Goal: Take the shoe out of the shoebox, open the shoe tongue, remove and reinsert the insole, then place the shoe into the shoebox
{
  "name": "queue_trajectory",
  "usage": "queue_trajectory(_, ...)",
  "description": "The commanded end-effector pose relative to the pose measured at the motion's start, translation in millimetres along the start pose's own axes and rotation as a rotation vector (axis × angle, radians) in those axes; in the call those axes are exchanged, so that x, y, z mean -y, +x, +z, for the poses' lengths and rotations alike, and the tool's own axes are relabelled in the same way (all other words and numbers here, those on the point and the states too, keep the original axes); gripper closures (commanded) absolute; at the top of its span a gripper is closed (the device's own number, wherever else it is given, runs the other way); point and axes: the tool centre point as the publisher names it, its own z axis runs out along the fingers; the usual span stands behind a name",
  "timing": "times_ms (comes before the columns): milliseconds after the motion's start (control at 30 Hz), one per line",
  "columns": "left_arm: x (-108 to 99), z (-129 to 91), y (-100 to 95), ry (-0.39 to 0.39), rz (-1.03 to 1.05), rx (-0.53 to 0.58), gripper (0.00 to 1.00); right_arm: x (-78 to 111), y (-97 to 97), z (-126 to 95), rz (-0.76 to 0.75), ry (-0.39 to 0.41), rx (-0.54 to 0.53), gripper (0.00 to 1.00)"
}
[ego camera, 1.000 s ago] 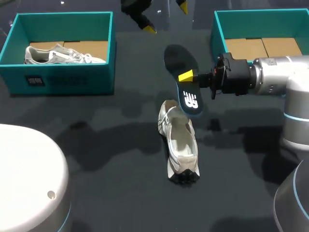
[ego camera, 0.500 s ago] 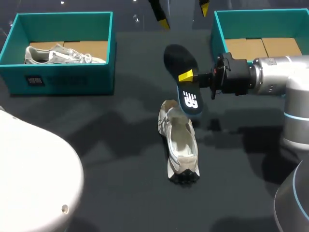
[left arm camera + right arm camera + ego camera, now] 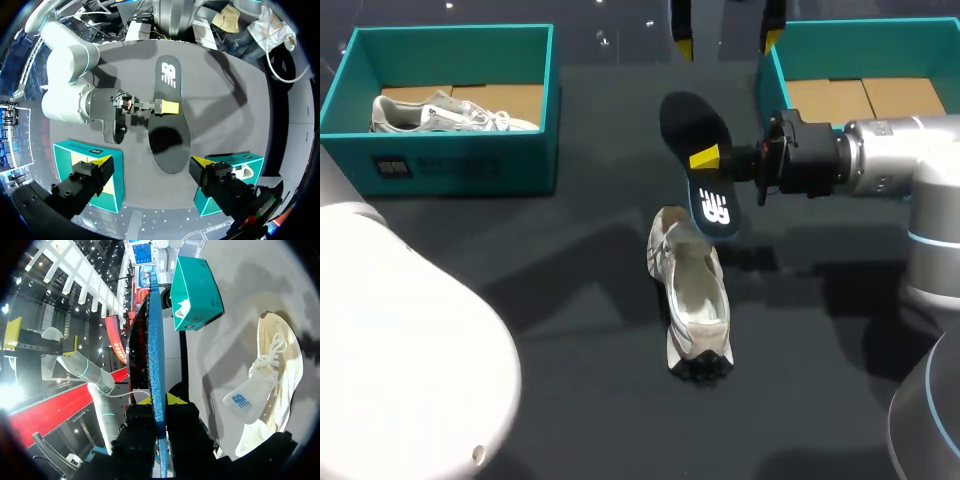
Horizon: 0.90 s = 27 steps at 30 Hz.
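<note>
The right wrist view shows the right gripper [image 3: 160, 400] squeezing the thin insole [image 3: 154, 340] from both sides, held up over the white shoe [image 3: 692, 300] in the middle of the table [image 3: 570, 320], while the left wrist view shows the left gripper [image 3: 150, 161] wide open, holding nothing.

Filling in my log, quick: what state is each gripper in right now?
Left gripper: open, holding nothing.
Right gripper: shut on the insole, held above the shoe.
</note>
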Motion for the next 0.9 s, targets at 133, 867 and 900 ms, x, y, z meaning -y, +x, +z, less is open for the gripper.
queue_trajectory(133,-4.5,2.9,-7.6,0.008,-0.009,-0.155,0.00,0.8,-0.1,0.8,0.001,-0.001,0.003,1.00)
queue_trajectory(867,1.7,6.9,15.9,0.014,-0.001,-0.009,0.00,0.8,-0.1,0.8,0.001,-0.001,0.003,1.00)
queue_trajectory(900,2.7,6.3,19.8,0.013,0.003,0.016,0.00,0.8,-0.1,0.8,0.001,-0.001,0.003,1.00)
